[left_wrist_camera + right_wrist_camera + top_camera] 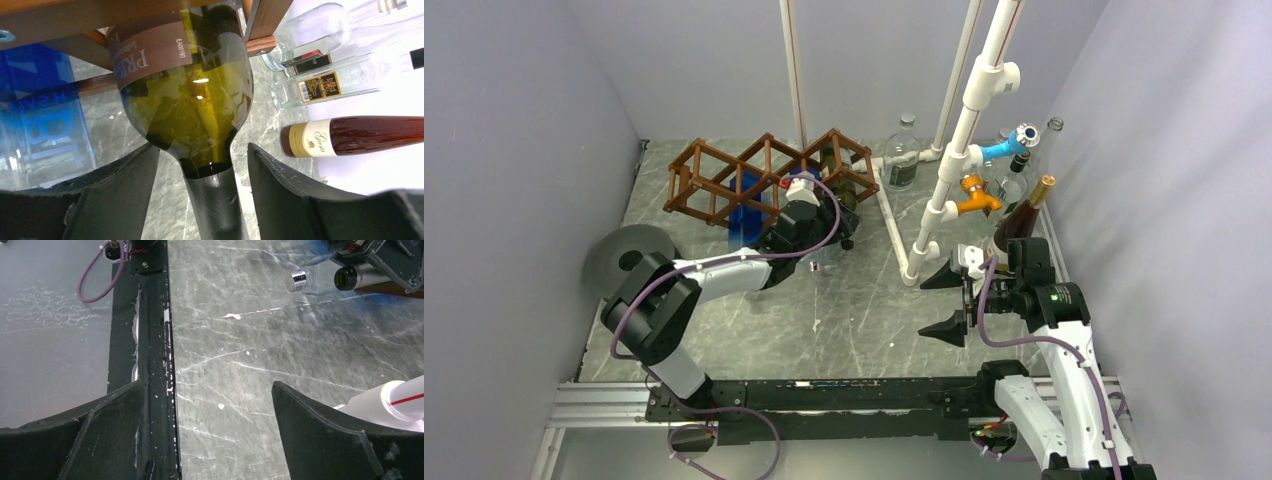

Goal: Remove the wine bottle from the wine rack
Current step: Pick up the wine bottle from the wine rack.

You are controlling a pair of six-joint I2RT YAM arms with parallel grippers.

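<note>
Seemingly ungripped, wine bottle (190, 100) neck sits between left jaws.

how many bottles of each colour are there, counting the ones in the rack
clear bottles: 3
green bottle: 1
blue bottles: 2
dark red bottle: 1
total: 7

Olive-green wine bottle (200, 100) wears a brown label (145, 55); wine rack (75, 17) brown, table (854, 320) veined grey
</note>
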